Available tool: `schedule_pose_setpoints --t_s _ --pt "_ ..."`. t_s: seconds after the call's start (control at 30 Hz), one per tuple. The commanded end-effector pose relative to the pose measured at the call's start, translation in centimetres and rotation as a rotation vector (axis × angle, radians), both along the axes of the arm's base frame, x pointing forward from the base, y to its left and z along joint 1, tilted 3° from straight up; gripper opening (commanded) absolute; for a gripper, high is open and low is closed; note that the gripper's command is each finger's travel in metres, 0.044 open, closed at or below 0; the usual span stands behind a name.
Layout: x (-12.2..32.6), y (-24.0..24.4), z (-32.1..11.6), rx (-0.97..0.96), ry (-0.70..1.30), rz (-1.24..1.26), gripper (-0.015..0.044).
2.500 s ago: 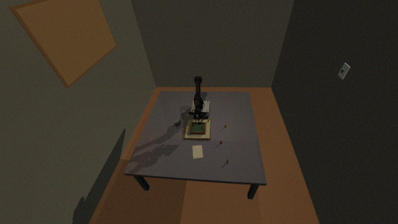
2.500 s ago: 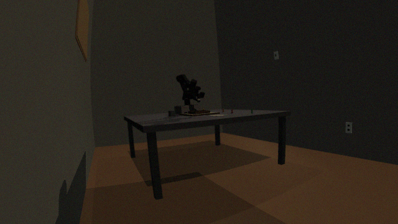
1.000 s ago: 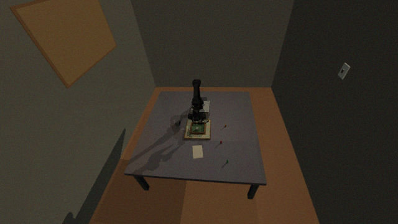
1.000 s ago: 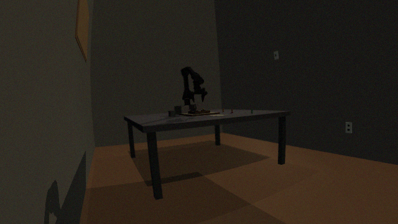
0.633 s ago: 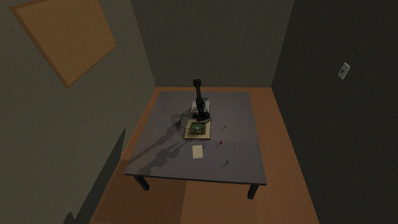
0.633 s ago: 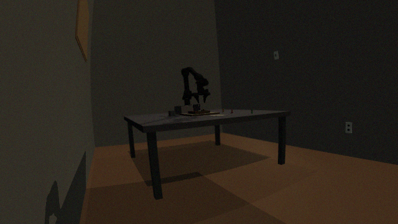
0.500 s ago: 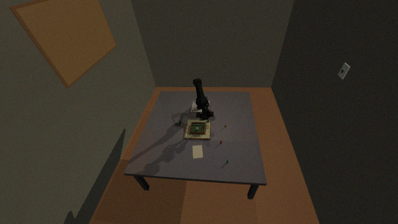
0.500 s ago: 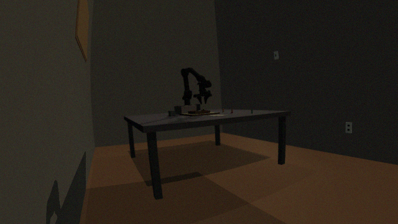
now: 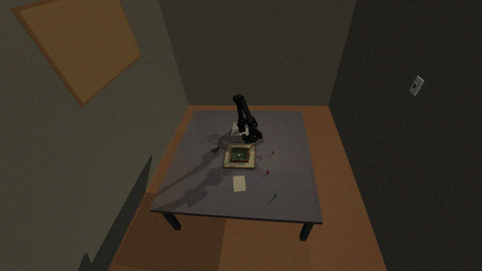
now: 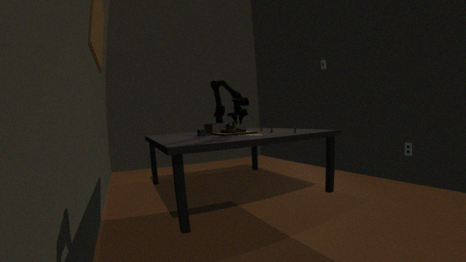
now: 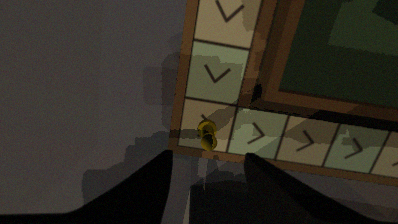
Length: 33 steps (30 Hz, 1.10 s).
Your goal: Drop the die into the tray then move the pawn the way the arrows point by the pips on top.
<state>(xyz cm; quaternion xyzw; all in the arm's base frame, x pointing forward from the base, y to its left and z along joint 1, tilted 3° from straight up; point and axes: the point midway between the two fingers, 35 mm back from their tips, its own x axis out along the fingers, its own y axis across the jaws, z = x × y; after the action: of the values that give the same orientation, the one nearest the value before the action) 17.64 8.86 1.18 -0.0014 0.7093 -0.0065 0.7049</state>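
Observation:
The yellow pawn stands on a corner square of the board. In the wrist view arrows point down the left column to that corner, then right along the lower row. My gripper is partly open and empty, pointing down, with its fingertips above and just beside the pawn. The die lies in the green-floored dice tray at the board's centre. It is too small in the top view to read its pips, and it is outside the wrist view.
A white sheet lies in front of the board. An orange pawn, a red pawn and a green pawn stand to the right. A small dark object stands left of the board.

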Motion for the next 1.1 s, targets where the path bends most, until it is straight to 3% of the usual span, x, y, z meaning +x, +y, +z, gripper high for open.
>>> schedule_pose_setpoints --t_s 0.0,1.0,1.07 --pt "-0.5 -0.2 -1.0 -0.006 0.017 -0.002 0.0200" --pt "-0.7 -0.3 -5.2 -0.006 0.017 -0.002 0.0200" --pt "-0.7 -0.3 -5.2 -0.006 0.017 -0.002 0.0148"
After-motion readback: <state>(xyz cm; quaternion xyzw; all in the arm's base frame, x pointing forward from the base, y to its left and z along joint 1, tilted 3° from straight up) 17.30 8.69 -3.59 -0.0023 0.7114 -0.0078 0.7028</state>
